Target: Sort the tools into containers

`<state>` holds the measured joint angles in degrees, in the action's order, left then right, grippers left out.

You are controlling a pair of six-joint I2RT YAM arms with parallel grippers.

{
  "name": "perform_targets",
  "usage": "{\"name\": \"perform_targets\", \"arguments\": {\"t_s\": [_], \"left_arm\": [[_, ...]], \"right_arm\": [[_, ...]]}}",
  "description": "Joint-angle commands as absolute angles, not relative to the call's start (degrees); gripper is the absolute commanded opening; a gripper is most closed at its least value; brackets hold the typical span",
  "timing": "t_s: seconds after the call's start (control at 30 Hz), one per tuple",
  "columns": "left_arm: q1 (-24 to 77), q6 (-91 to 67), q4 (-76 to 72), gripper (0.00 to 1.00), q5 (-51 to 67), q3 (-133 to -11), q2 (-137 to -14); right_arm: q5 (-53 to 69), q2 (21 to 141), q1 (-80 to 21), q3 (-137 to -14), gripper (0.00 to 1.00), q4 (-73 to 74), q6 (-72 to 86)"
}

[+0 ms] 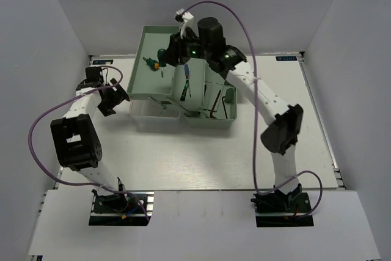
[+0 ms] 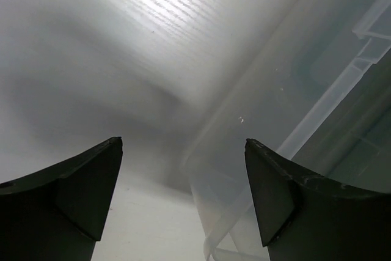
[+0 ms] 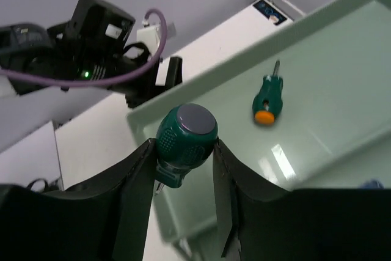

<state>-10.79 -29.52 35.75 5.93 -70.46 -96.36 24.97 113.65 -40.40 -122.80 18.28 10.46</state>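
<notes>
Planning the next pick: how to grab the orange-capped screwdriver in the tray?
Take the orange-capped screwdriver by its fat handle, probably from straight above: it lies flat on the tray floor, clear of the walls; the shaft is thin.

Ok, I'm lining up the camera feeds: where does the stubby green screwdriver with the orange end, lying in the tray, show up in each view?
Top external: the orange-ended screwdriver sits upper middle, in the left part of the mint tray.
Left wrist: not in it.
Right wrist: right of centre, on the tray floor.
Shared landmark: the mint tray; the right hand holds a second screwdriver near it.
</notes>
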Motion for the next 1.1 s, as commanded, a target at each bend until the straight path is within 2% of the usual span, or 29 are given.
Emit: {"name": "perform_targets", "arguments": {"t_s": [0.0,0.03,0.17,0.2,0.27,0.3,0.4,0.43,0.6,0.7,0.77,0.87,0.93,0.97,1.0,1.07], "left_arm": [[-11.6,-24.4,33.7,0.91,12.0,-74.0,-98.5],[-11.6,-23.0,33.8,0.89,12.6,-74.7,-99.2],[-10.9,-20.5,33.7,0.87,13.4,-74.7,-101.1],[-10.4,-20.5,32.9,0.85,13.4,-74.2,-101.1],[-10.4,-20.5,32.3,0.83,15.5,-73.7,-101.1],[-10.4,-20.5,30.6,0.82,16.3,-73.7,-101.1],[-10.4,-21.7,29.2,0.81,17.8,-73.7,-101.1],[-10.4,-21.7,29.2,0.80,18.4,-74.4,-101.1],[-9.8,-21.7,30.3,0.73,22.2,-77.1,-103.2],[-8.7,-20.4,29.7,0.72,25.7,-76.5,-103.2],[-8.1,-19.8,29.7,0.71,27.3,-74.5,-102.6],[-6.6,-18.6,29.2,0.69,28.4,-71.7,-101.1],[-6.0,-18.5,29.2,0.69,28.9,-69.4,-100.0],[-5.5,-18.5,29.2,0.69,28.9,-68.7,-98.7],[-5.4,-18.5,29.2,0.69,28.9,-68.1,-98.0],[-5.4,-18.5,30.2,0.69,26.8,-66.8,-95.6]], "right_arm": [[25.6,120.1,-41.0,-134.3,0.00,17.8,15.3],[24.9,122.1,-41.1,-134.3,0.00,17.1,15.3],[23.9,122.3,-41.2,-127.9,0.14,16.1,14.9],[23.8,122.4,-41.0,-127.4,0.27,16.0,14.2],[23.7,122.9,-41.0,-126.9,0.40,16.3,13.5],[24.6,123.0,-41.0,-127.1,0.52,16.3,12.8],[27.5,121.0,-40.8,-126.1,0.72,17.0,9.9],[28.7,120.3,-40.9,-125.5,0.74,17.0,7.8],[32.9,111.6,-40.6,-117.9,0.76,13.4,2.3],[43.7,107.9,-40.0,-116.1,0.75,13.1,-2.3],[55.6,106.5,-40.0,-113.5,0.70,13.0,-7.5],[61.3,102.9,-41.6,-107.7,0.65,15.2,-15.3],[60.2,101.1,-43.1,-103.8,0.65,22.4,-21.1],[57.0,100.3,-43.9,-102.8,0.64,24.8,-32.6],[55.4,100.0,-45.2,-100.4,0.64,30.5,-36.2],[47.8,98.7,-48.6,-94.4,0.66,32.9,-49.2]]}}
